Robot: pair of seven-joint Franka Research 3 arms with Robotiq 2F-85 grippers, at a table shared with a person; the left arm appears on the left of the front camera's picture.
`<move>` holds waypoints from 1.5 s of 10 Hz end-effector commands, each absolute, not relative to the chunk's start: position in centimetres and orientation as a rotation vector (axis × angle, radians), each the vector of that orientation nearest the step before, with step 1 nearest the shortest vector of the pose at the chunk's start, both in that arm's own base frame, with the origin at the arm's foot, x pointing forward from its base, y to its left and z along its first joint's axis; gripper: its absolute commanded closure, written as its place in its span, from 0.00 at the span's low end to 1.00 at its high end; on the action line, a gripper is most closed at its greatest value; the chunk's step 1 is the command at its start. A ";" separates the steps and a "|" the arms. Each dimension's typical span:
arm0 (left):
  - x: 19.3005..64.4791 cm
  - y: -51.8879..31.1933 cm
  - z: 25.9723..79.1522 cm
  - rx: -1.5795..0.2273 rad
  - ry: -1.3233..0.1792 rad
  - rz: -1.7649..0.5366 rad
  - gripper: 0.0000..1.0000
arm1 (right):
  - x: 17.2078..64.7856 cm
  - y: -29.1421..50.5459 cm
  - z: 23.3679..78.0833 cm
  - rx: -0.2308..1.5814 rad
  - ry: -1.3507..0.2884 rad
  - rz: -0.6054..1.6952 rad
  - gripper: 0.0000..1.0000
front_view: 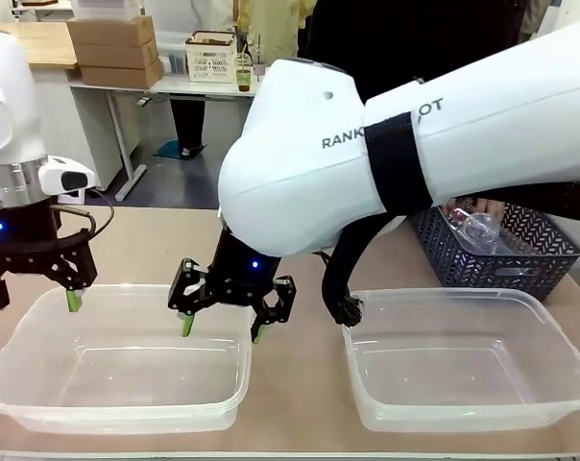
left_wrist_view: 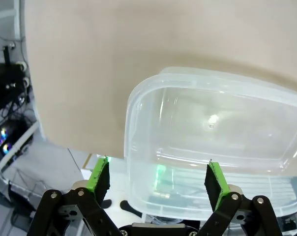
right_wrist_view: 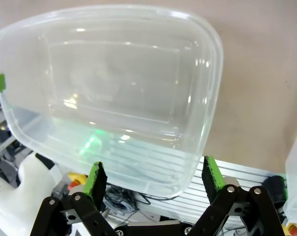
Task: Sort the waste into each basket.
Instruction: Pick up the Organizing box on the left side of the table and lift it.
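Front view first: my left pincer (front_view: 35, 300) hangs wide open over the far left corner of the left tub (front_view: 117, 408), which sits at the near left edge of the table (front_view: 146, 250). My right pincer (front_view: 222, 329), on an arm slung across the middle, is spread just as wide over that same tub's far right corner. Neither is gripping anything. The left tub looks bare, and so does the right tub (front_view: 463, 413) at the near right edge. The waste is off at the far right edge: a clear bottle (front_view: 477, 230) lies in the dark basket (front_view: 530, 259), with a person's hand (front_view: 474, 206) just above it. Its long axis I can't make out. So the goods lie right of and beyond both pincers, and I judge my right arm, rooted on that side, the nearer. Left wrist view: green pads (left_wrist_view: 100, 173) far apart, the left tub's rounded corner below, nothing in it. Right wrist view: pads (right_wrist_view: 95, 178) wide too, the tub's bare floor beneath, my other pincer's pad poking in at its rim, and a sliver of the right tub at the picture's edge.
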State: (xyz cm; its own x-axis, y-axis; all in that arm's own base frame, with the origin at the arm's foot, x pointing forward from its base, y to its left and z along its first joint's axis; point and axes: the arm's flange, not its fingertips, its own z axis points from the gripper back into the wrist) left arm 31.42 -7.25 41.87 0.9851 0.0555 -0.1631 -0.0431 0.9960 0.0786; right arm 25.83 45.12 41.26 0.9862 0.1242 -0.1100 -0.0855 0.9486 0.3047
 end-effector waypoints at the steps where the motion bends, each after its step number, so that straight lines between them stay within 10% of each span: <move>1: 21.9 -4.0 32.8 0.088 0.169 0.127 0.00 | 26.1 45.7 40.7 0.248 0.139 0.079 0.00; 6: 19.9 -3.0 29.8 0.067 0.258 0.114 0.00 | 25.8 46.4 39.7 0.162 0.153 0.044 0.00; 7: 20.0 -3.0 29.7 0.044 0.243 0.096 0.23 | 25.6 46.5 39.8 0.135 0.150 0.038 0.56; 8: 20.0 -2.9 29.9 0.038 0.224 0.101 0.60 | 25.5 46.6 39.9 0.095 0.116 0.003 0.58; 9: 20.0 -2.8 30.0 0.041 0.214 0.099 0.83 | 25.4 46.9 39.9 0.087 0.105 0.003 1.00; 10: 20.0 -2.8 30.0 0.056 0.215 0.102 1.00 | 25.3 47.2 39.7 0.076 0.077 -0.008 1.00; 12: 19.9 -2.8 30.1 0.048 0.221 0.099 1.00 | 25.5 47.9 38.0 0.024 0.058 -0.068 0.85; 15: 19.9 -2.8 30.1 0.042 0.222 0.091 1.00 | 25.3 47.7 37.8 0.010 0.005 -0.127 1.00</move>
